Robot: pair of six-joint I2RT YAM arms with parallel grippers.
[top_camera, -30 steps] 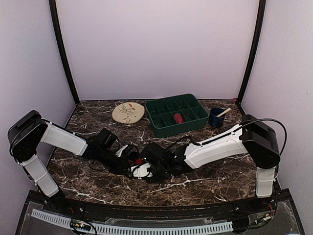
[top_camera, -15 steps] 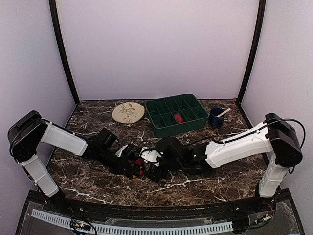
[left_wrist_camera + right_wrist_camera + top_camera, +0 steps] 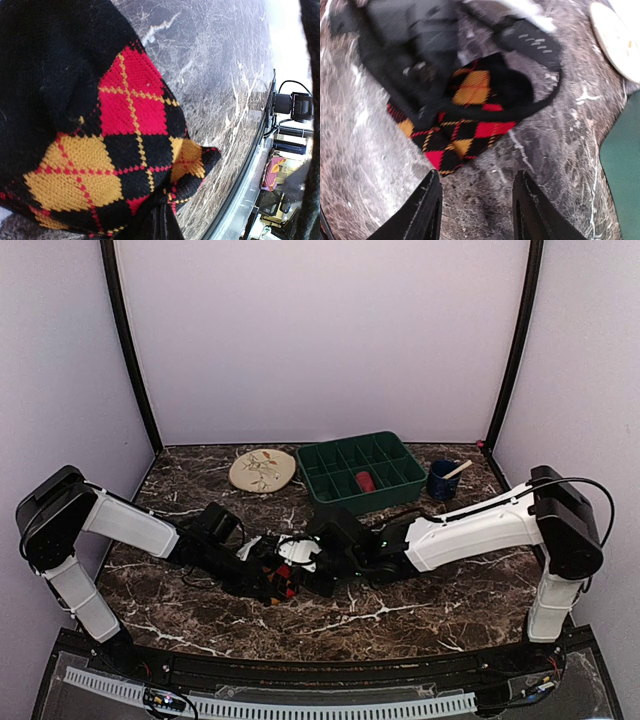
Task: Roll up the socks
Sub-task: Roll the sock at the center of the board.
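A black sock with red and orange-yellow argyle diamonds (image 3: 120, 130) fills the left wrist view. My left gripper (image 3: 161, 222) is shut on a bunched fold of it at the bottom of that view. From above, this sock (image 3: 282, 583) lies crumpled at the table's centre front, with the left gripper (image 3: 262, 575) on its left side. My right gripper (image 3: 479, 210) is open, hovering over bare marble just short of the sock (image 3: 465, 127). Only tabletop lies between its two black fingers (image 3: 426, 212). From above, the right gripper (image 3: 308, 562) sits just right of the sock.
A beige floral plate (image 3: 262, 469) lies at the back left. A green compartment tray (image 3: 365, 502) behind the grippers holds a red object (image 3: 365, 481). A blue cup (image 3: 440, 481) with a stick stands to the tray's right. Black posts flank the table.
My right arm drew back to the right, away from the sock, then came in again a little higher up. The left arm has kept its place and its hold.
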